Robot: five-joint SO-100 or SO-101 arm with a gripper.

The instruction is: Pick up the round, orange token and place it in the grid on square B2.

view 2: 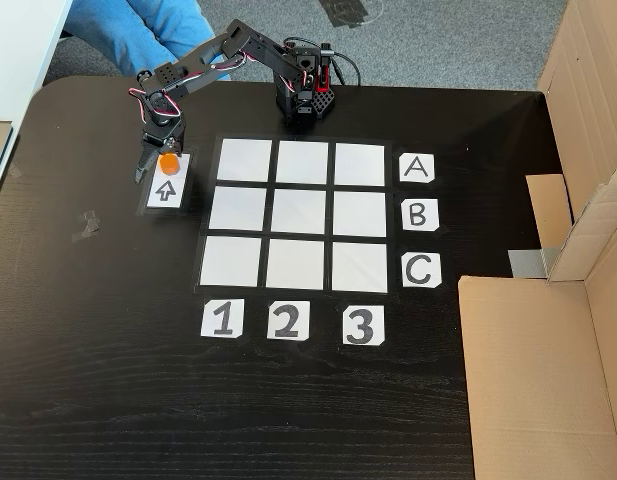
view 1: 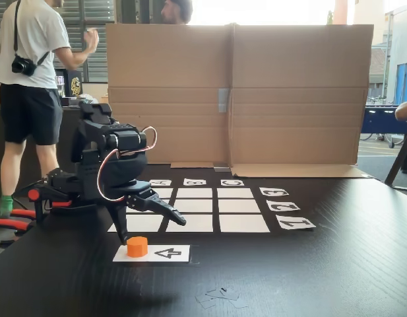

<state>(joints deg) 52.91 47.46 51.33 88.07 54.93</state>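
The label cards read A, B and C [view 2: 417, 215] down the right side of the grid [view 2: 300, 215] in the fixed view from above, and 1, 2 and 3 [view 2: 288, 320] along its near edge, all in bold black characters on small white squares. In the low fixed view the same cards appeared from the other side, so the digits [view 1: 283, 206] lay on their sides on the right. The grid itself was nine plain white paper rectangles divided by dark lines, with square B2 [view 2: 300, 213] bare at its centre.

Left of the grid in the view from above lay a long white card [view 2: 166, 187] printed with a black outlined arrow. The token [view 1: 137, 246], a short bright orange faceted plastic cylinder, stood on the end of that card, just beside the arrow.

The black arm's jaws [view 1: 149, 228] hung spread wide just above the token, one finger dropping near its left side and the other angled out to the right in the low view, holding nothing.

The bench [view 2: 108, 380] was dark wood with a visible grain. Brown corrugated cardboard [view 1: 236, 92] stood folded as a screen behind the grid. A person [view 1: 31, 79] in a white shirt and black shorts, with a camera on a strap, stood beyond it.
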